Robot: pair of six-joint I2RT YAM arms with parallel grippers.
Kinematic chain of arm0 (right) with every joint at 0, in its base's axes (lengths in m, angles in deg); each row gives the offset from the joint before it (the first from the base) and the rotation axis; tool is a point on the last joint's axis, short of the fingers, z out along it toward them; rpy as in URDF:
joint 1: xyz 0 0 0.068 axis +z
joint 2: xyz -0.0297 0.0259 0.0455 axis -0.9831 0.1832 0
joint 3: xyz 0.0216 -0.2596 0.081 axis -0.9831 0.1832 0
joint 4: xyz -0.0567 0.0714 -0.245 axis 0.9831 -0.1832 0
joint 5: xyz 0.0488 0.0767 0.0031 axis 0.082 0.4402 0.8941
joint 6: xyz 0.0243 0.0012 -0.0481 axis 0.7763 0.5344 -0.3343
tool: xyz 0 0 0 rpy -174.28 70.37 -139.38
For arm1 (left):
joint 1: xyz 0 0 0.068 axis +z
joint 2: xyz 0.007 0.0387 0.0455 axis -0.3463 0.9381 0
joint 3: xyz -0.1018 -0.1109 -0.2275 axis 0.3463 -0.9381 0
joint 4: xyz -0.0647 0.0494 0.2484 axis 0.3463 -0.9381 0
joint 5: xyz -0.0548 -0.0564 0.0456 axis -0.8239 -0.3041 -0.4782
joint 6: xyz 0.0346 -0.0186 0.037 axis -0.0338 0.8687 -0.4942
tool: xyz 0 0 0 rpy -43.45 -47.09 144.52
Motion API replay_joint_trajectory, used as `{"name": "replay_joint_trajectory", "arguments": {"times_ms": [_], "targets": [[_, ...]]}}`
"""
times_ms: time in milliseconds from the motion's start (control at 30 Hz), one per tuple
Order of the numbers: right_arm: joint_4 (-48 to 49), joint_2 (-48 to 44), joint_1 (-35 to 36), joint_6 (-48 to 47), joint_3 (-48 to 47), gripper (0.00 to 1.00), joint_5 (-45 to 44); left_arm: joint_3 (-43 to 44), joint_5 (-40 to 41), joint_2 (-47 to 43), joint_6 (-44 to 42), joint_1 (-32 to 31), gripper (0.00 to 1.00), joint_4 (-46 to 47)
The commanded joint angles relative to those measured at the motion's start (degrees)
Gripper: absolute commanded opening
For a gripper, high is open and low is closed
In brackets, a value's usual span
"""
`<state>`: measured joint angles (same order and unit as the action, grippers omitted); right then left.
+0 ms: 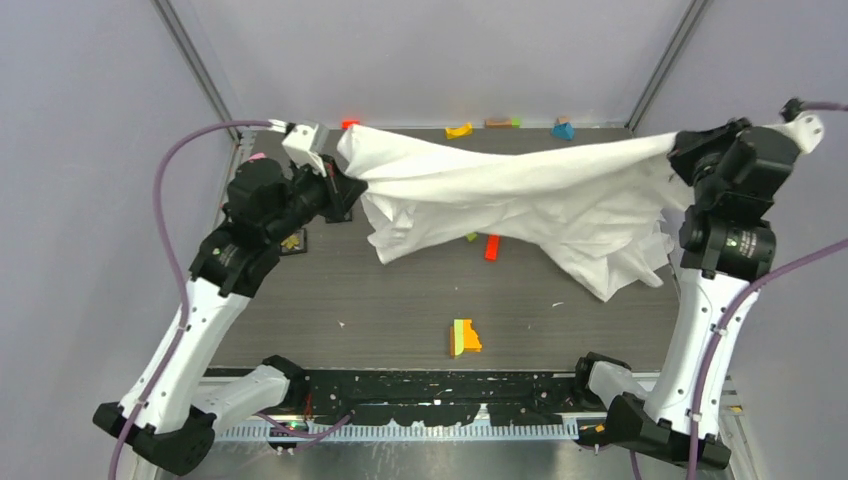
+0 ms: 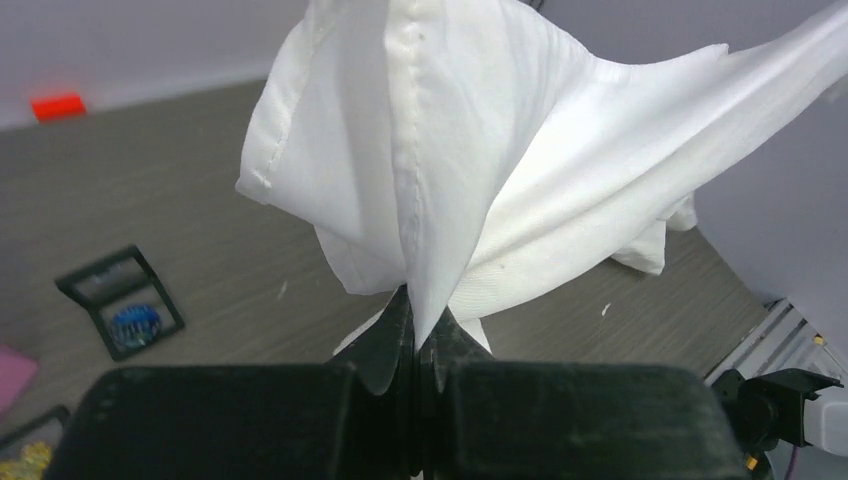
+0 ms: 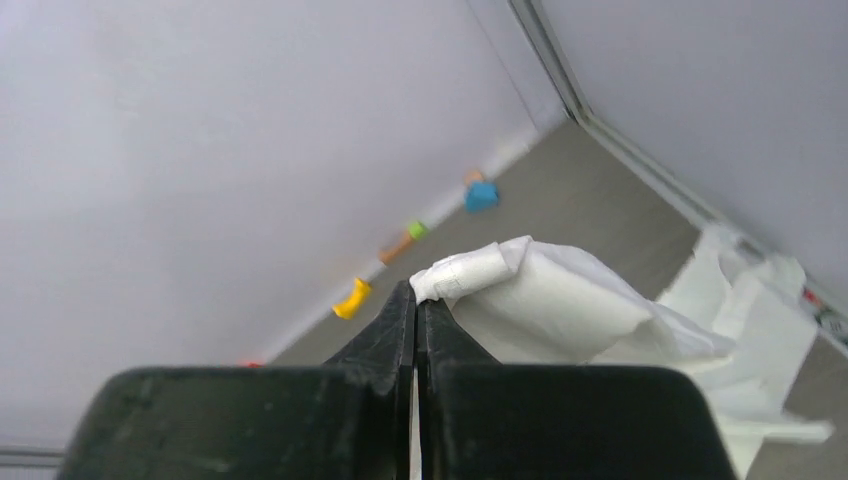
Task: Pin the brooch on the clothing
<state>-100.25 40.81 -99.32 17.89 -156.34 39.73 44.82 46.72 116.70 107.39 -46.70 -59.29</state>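
Two ends of the shirt [image 1: 520, 200] pinched — left claw [image 1: 356, 187], right claw [image 1: 674, 149] — long axis side-to-side

your tabletop [image 1: 400, 300] is dark grey. near its front edge lies an orange and green block [image 1: 464, 337], and a red block [image 1: 491, 247] lies at the middle. along the far edge you have a yellow block [image 1: 458, 130], a blue block [image 1: 564, 129] and an orange-red block [image 1: 349, 124]. the left wrist view shows a flat black-framed box [image 2: 122, 300] holding something round and blue.
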Motion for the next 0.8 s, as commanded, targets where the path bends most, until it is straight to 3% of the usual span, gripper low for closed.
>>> {"name": "replay_joint_trajectory", "arguments": {"times_ms": [0,167,400,600,767], "targets": [[-1.95,-0.80,-0.35,-4.22,-16.73,0.01,0.36,12.17,-0.33,-2.15,-8.64,0.24,0.00,-6.66],[-2.34,-0.94,-0.34,-4.81,-32.24,0.01,4.91,28.92,-4.00,0.25,-10.34,0.24,0.00,-15.29],[-1.12,-4.07,-0.34,-4.33,-43.19,0.01,10.28,44.22,-7.23,0.29,-8.66,0.24,0.00,-21.38],[0.22,-6.99,-0.35,-5.04,-44.43,0.01,9.67,45.89,-5.37,-0.59,-7.42,0.26,0.00,-23.11],[4.43,-7.62,-0.36,-4.39,-35.23,0.01,7.96,41.10,4.01,1.58,-9.84,0.24,0.00,-22.34]]}}
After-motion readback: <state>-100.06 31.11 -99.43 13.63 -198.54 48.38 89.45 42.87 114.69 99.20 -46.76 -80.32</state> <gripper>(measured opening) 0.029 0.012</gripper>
